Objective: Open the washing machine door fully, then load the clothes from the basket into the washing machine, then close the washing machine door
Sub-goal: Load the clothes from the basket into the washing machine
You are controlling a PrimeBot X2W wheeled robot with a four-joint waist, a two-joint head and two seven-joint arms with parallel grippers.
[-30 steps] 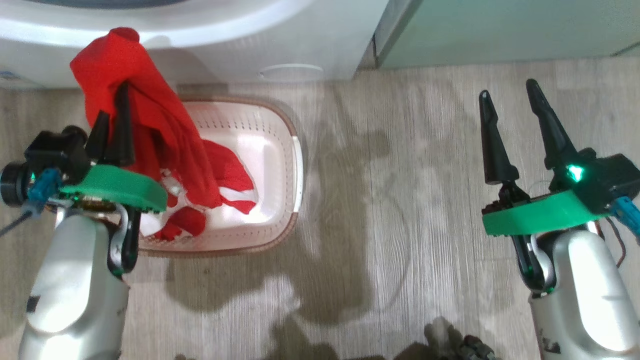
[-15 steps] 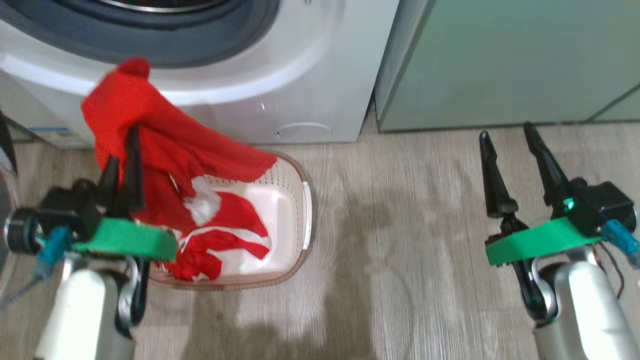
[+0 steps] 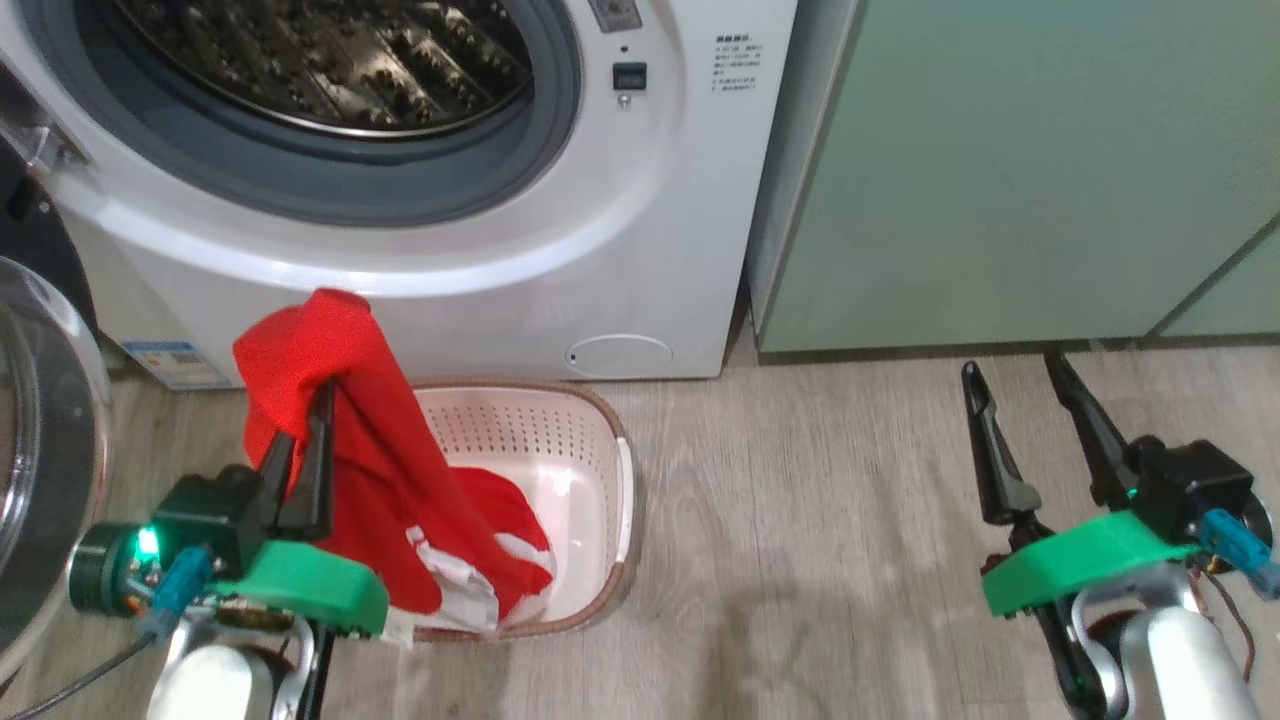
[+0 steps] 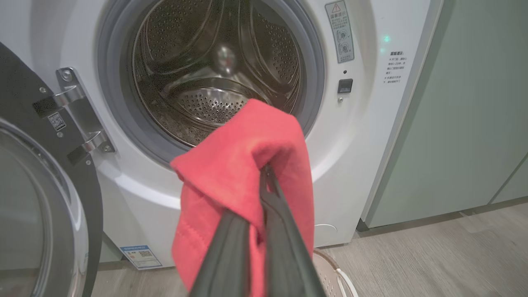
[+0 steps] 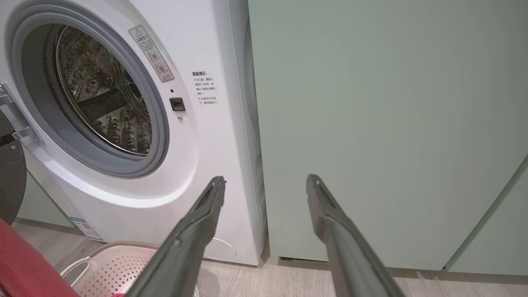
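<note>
Left gripper [image 3: 305, 415]: fingers pressed together on a fold of the clothes [image 3: 370, 450]. The red garment is draped over the fingertips and lifted in front of the washing machine [image 3: 640, 230], below the open drum [image 3: 330, 60] mouth, its white-trimmed lower end hanging into the basket [image 3: 600, 430] on the floor [image 3: 800, 520] just before the machine. Right gripper [image 3: 1012, 362]: fingers spread wide, holding nothing, over bare floor well to the right, facing the pale green cabinet [image 3: 1000, 170]. Washing machine door [image 3: 40, 450]: swung open at the far left, glass bowl showing.
</note>
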